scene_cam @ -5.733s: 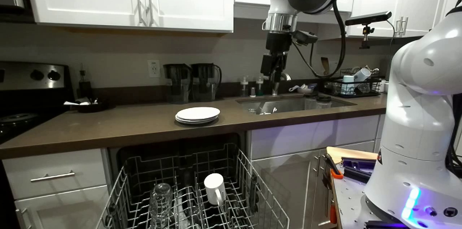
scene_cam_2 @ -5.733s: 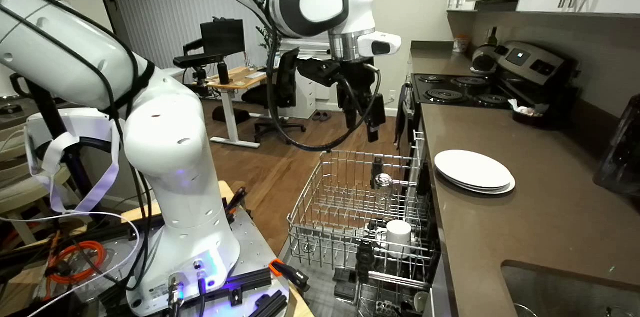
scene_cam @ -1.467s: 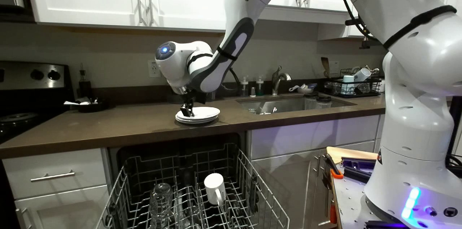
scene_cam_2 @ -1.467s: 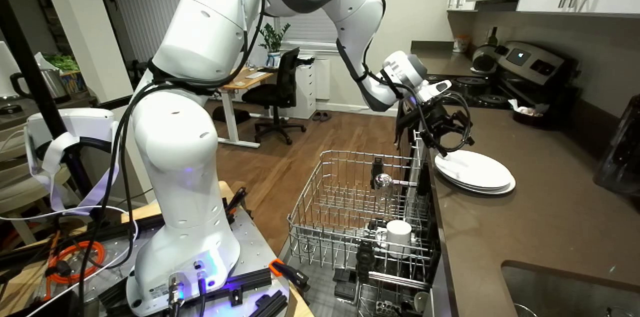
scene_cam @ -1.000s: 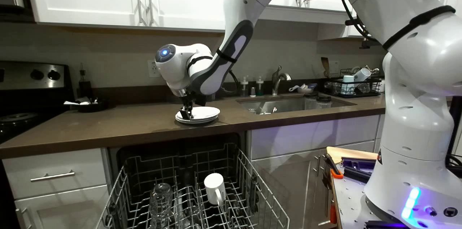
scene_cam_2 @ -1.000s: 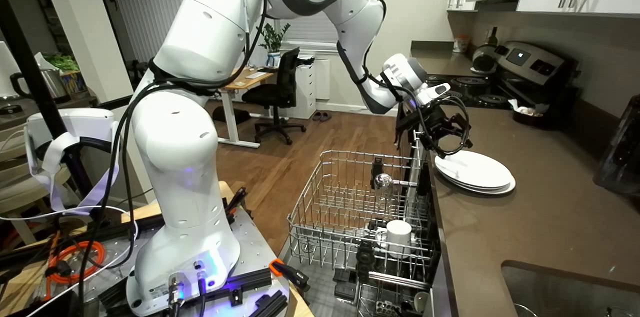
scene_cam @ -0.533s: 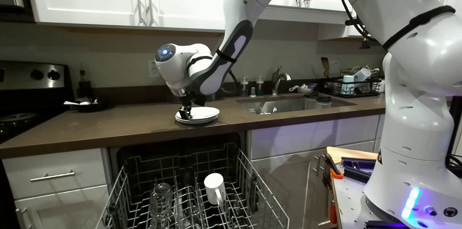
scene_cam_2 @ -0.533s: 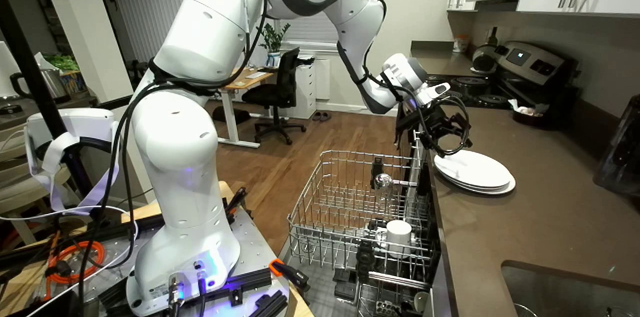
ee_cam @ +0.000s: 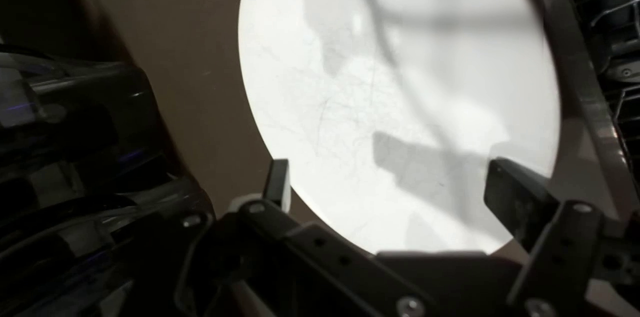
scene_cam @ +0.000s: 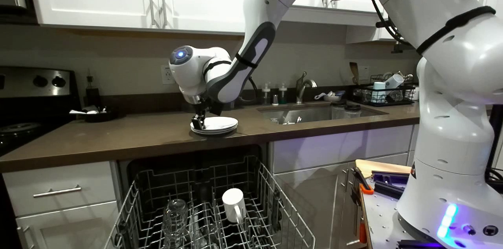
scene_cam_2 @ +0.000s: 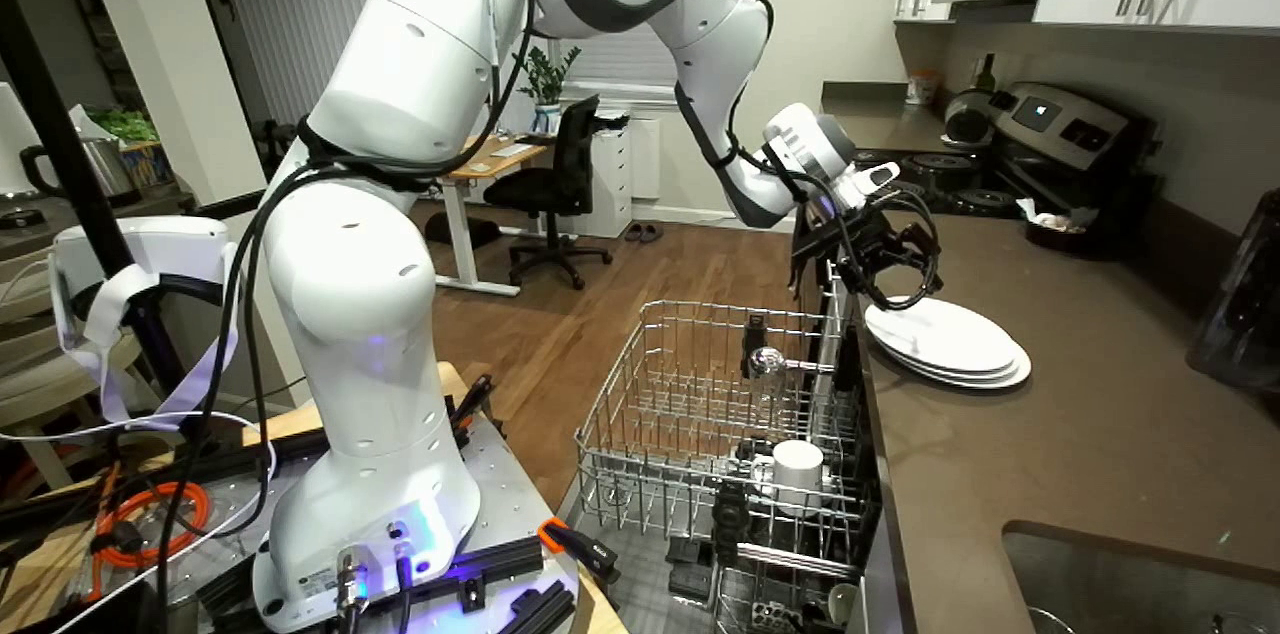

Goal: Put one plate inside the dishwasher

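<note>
The white plate (scene_cam: 220,122) lies on top of a short stack on the brown counter; it also shows in an exterior view (scene_cam_2: 945,334) and fills the wrist view (ee_cam: 400,82). My gripper (scene_cam: 199,122) is low at the stack's end nearer the stove. In the wrist view its black fingers (ee_cam: 390,172) are wide apart, one on each side of the plate's near end. Whether they touch the plate I cannot tell. The dishwasher (scene_cam: 196,158) is open below the counter, its wire rack (scene_cam_2: 680,394) pulled out. The rack holds a white mug (scene_cam: 234,204) and a clear glass (scene_cam: 175,217).
A dark pitcher (ee_cam: 90,132) stands close beside my gripper in the wrist view. The sink (scene_cam_2: 1120,564) lies beyond the plates, with a faucet (scene_cam: 301,88). A black dish (scene_cam: 96,116) sits near the stove (scene_cam_2: 920,179). The counter's front edge runs just above the rack.
My arm has come from above the sink and rack area down to the plates. In the last half second the top plate has slid slightly toward the stove side, off-centre on the stack.
</note>
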